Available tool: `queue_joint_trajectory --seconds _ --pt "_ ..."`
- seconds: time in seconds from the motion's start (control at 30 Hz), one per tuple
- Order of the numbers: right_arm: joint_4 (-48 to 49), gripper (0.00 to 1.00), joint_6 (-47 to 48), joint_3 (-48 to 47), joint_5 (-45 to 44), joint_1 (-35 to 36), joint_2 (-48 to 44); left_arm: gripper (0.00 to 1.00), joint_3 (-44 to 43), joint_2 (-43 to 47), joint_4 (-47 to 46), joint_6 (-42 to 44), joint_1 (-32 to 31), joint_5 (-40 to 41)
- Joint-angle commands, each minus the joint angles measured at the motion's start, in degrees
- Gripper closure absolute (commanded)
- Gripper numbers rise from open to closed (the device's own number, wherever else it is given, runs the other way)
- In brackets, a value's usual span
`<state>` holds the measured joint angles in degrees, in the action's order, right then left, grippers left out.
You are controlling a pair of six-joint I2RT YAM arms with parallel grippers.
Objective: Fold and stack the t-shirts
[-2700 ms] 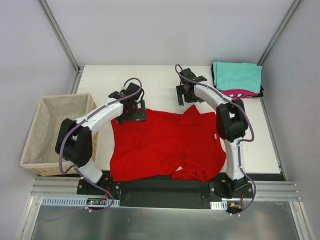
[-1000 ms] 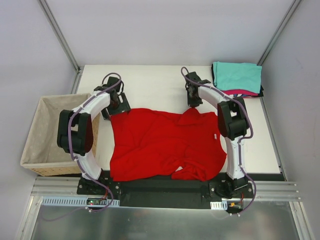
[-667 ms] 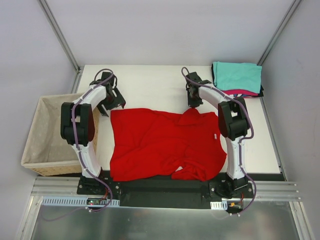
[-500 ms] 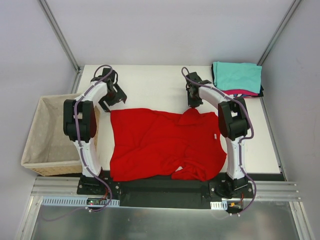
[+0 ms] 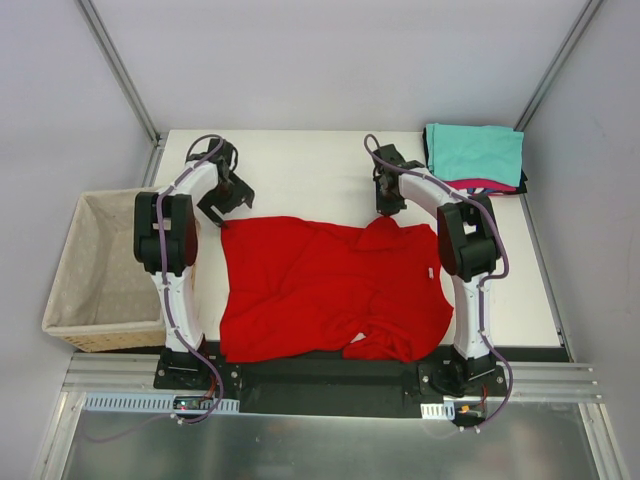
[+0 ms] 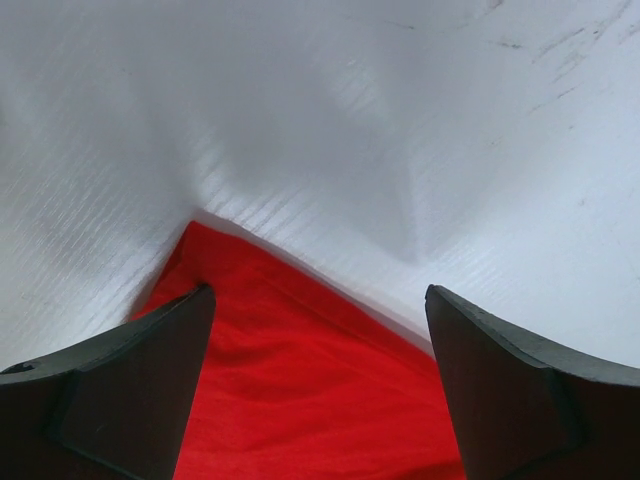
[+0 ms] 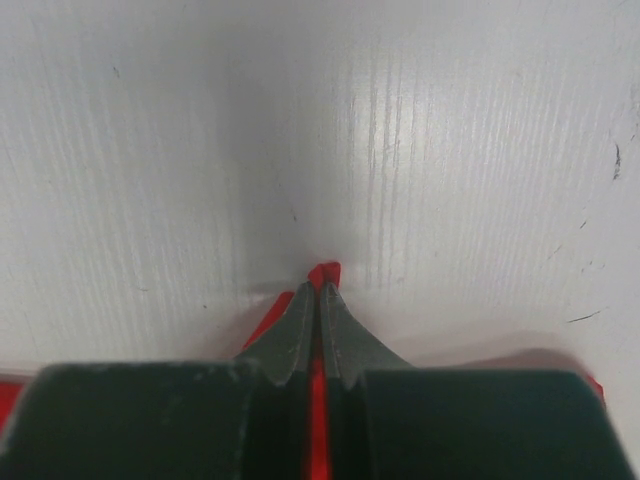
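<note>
Right jaws clamped on the red t-shirt [image 5: 320, 290] edge. Left jaws wide apart, holding nothing, with a shirt corner between them on the counter [image 6: 420, 110].

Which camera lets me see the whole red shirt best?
The top external view: the whole red t-shirt lies rumpled on the table. The left wrist view shows one corner; the right wrist view, just a red tip.

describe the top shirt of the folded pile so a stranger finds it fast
On the white table, go to the far right corner, where folded shirts lie stacked. The top shirt is teal, over a pink one and a black one.
</note>
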<state>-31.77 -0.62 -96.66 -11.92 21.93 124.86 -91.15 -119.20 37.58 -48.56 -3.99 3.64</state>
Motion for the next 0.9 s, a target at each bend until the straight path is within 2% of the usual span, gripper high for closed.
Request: queue_joint_trajectory --seconds 0.0,0.4,0.5,0.53,0.6,0.63,0.87 --pt "-0.6 0.99 -0.6 0.6 1.7 -0.2 -2.2 0.14 1.0 2.2 2.8 -1.5 1.0 1.8" --pt "-0.6 0.99 -0.8 1.0 2.0 -0.3 -3.2 0.28 4.1 2.8 3.8 -0.7 2.4 2.9" --pt "-0.5 0.99 -0.7 1.5 1.6 -0.3 -3.8 0.42 3.9 2.1 3.9 -0.4 2.5 3.0" --pt "-0.5 0.99 -0.7 1.6 1.6 -0.3 -4.0 0.55 3.8 1.9 4.0 -0.4 2.5 3.0" --pt "-0.5 0.99 -0.7 1.7 1.6 -0.3 -4.1 0.76 3.8 1.5 4.0 -0.2 2.6 3.0" --pt "-0.6 0.99 -0.8 1.7 1.5 -0.3 -4.4 1.0 3.8 1.3 4.1 -0.3 2.6 2.9" --pt "-0.5 0.99 -0.6 1.9 0.9 -0.7 -5.7 1.0 4.0 1.5 4.0 0.1 2.8 2.3"
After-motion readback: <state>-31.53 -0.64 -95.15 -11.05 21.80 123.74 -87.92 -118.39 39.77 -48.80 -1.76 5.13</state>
